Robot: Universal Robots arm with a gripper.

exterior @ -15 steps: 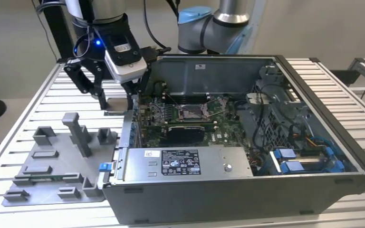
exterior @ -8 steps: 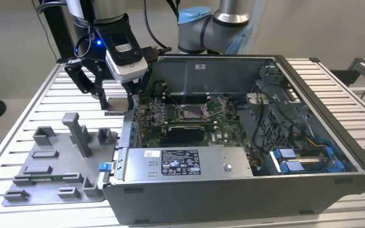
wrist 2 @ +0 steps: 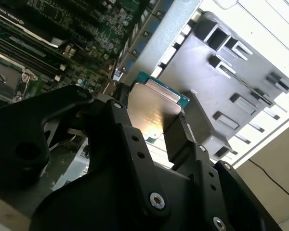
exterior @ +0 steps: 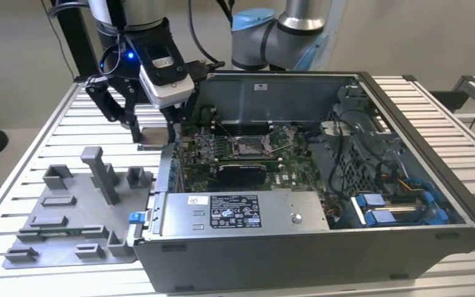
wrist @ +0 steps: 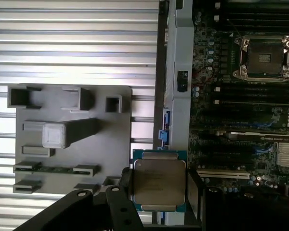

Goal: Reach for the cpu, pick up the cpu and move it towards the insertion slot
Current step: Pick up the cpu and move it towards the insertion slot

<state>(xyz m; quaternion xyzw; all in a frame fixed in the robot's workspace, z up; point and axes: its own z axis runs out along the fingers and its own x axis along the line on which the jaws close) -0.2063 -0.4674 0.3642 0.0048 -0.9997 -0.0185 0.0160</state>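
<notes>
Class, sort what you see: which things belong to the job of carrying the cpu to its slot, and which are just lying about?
In the job:
cpu, clamped in the gripper
insertion slot, inside the case

Just lying about:
grey fixture plate with its blocks
slatted table

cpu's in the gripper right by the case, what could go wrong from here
1. The gripper pinches the cpu by two opposite edges only, so it could probably tilt or slip.
2. The case wall stands between the cpu and the insertion slot; a low path might clip it.
3. The slot's metal frame rings its dark centre closely, so a skewed cpu might land on the frame.
</notes>
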